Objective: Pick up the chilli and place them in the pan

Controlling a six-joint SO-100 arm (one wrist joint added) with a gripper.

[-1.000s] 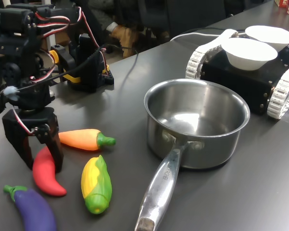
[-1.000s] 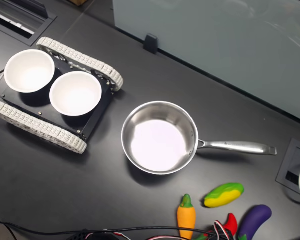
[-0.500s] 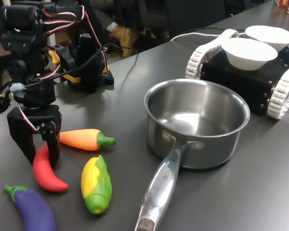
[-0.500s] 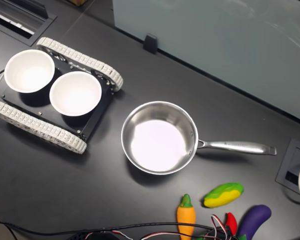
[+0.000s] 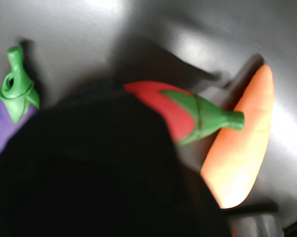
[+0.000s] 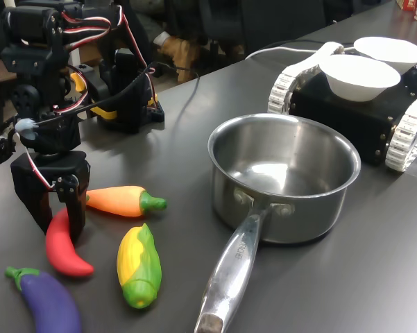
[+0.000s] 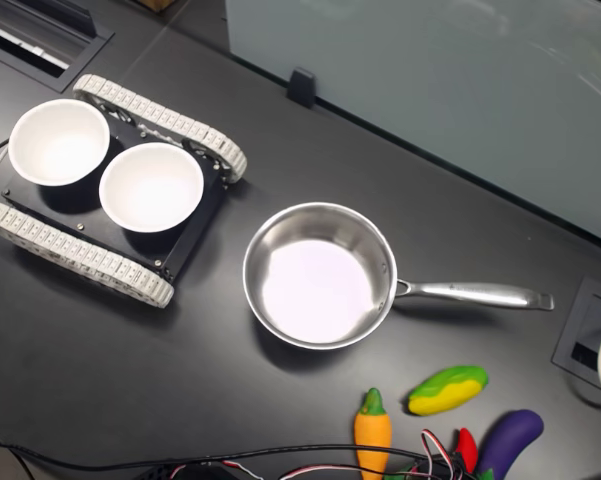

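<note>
Your gripper [image 6: 55, 216] stands over the stem end of the chilli [image 6: 64, 246], its two black fingers straddling the pepper and seemingly closed on it, at the first exterior view's left. The chilli lies on the dark table [image 6: 180, 152] between the orange toy [image 6: 122, 200], the corn [image 6: 139, 265] and the eggplant [image 6: 45, 300]. The pan [image 6: 283, 177] stands empty well to their right in that first exterior view.

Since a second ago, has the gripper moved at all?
Yes. In the first exterior view the gripper has shifted toward the orange toy, its fingers either side of the chilli; the pan has not moved.
</note>
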